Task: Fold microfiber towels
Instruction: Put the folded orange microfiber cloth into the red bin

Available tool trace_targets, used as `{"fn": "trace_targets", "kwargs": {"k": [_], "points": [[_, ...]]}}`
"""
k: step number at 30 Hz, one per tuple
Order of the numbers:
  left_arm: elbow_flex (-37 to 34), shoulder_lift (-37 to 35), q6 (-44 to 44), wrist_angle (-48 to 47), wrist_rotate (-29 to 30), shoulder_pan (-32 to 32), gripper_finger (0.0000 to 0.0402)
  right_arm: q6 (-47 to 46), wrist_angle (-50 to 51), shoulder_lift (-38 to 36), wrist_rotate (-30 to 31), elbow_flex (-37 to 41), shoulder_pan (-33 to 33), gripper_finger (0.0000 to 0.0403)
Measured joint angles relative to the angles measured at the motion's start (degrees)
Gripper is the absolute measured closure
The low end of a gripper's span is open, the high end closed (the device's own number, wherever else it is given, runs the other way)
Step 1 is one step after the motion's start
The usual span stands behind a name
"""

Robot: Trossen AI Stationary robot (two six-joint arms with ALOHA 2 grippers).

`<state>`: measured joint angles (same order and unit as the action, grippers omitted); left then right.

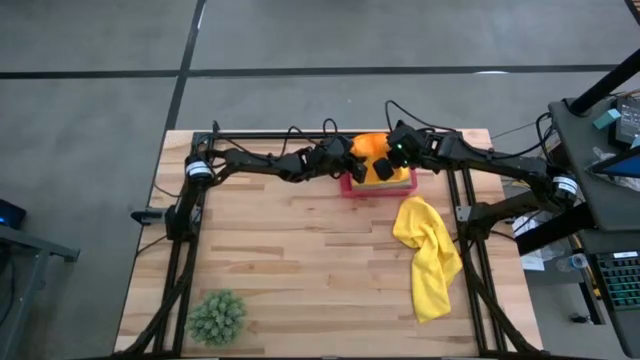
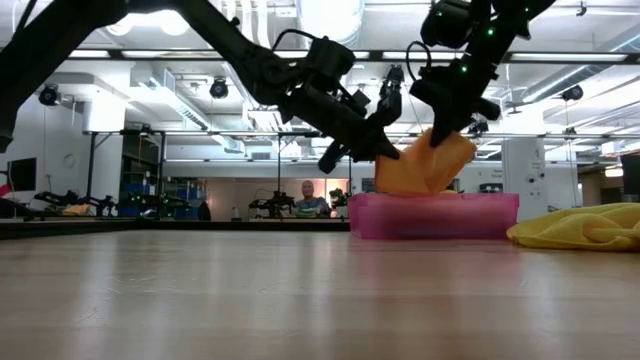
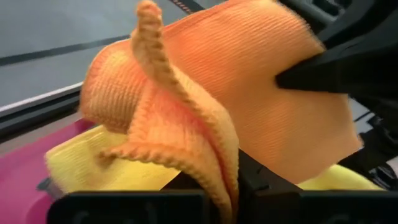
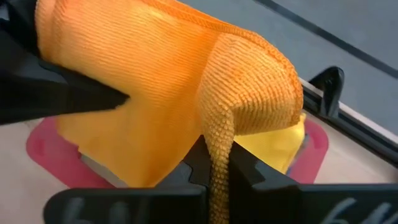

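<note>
An orange towel (image 1: 368, 145) hangs bunched between my two grippers above the pink tray (image 1: 350, 187) at the table's far middle. My left gripper (image 1: 354, 166) is shut on its left side and my right gripper (image 1: 386, 160) is shut on its right side. In the low view the orange towel (image 2: 425, 165) reaches down to the tray's rim (image 2: 480, 215). A yellow towel (image 3: 81, 168) lies flat inside the tray beneath it. Another yellow towel (image 1: 428, 255) lies crumpled on the table at the right. My left gripper pinches a folded, hemmed edge of the orange towel (image 3: 214, 155) between its two fingers (image 3: 261, 180), several layers together. It comes from the table's left, slanting slightly down. The cloth rises bunched above the fingers, over the tray. My right gripper pinches a hemmed edge of the orange towel (image 4: 217, 137) between its two fingers (image 4: 249, 169). It comes from the table's right, slanting down. The cloth bulges in a rounded fold above the fingers and spreads toward the left gripper's finger (image 4: 81, 93).
A spiky green plant ball (image 1: 217, 317) sits at the table's near left corner. The wide middle and near left of the wooden table (image 1: 300, 260) lie bare. Black frame rails (image 1: 300, 135) run along the far edge and both sides. A person (image 2: 305, 200) sits far behind.
</note>
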<state>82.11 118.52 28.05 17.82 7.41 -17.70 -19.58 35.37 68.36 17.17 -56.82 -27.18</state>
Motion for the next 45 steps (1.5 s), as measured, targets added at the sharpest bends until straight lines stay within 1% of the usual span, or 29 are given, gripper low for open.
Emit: {"fn": "trace_targets", "kwargs": {"k": [3,7,12,15,20,28,38,41,45], "points": [[-0.07,0.0,0.74,-0.77,0.11,-0.08,0.0402,0.01,-0.02,0.0,-0.02,0.21,-0.79,0.039],[-0.07,0.0,6.14,-0.4,0.08,-0.32,0.0402,0.06,-0.06,0.0,-0.02,0.43,-2.14,0.039],[-0.07,0.0,7.66,-0.54,0.51,-0.45,0.0402,0.79,-0.1,0.06,-0.01,1.13,-3.59,0.039],[-0.07,0.0,8.27,-0.62,1.92,-0.41,0.0402,1.53,-0.13,0.83,-0.49,1.76,-4.45,0.039],[-0.07,0.0,12.11,-0.98,1.98,-0.45,0.0401,3.11,-0.48,2.81,-0.67,2.29,-4.77,0.039],[-0.17,0.0,15.14,-4.15,2.02,-0.4,0.0388,4.7,-0.55,4.85,-0.68,2.21,-5.2,0.039],[-0.66,0.0,16.5,-3.8,1.87,-0.38,0.0385,5.74,-0.5,4.85,-0.68,2.47,-5.51,0.039],[-0.8,0.76,16.64,-3.85,1.76,-0.34,0.0371,6.16,-0.55,4.85,-0.68,2.47,-5.51,0.039],[-0.59,2.21,16.61,-3.45,1.59,-0.34,0.0333,6.15,-0.35,4.85,-0.68,2.47,-5.51,0.039]]}}
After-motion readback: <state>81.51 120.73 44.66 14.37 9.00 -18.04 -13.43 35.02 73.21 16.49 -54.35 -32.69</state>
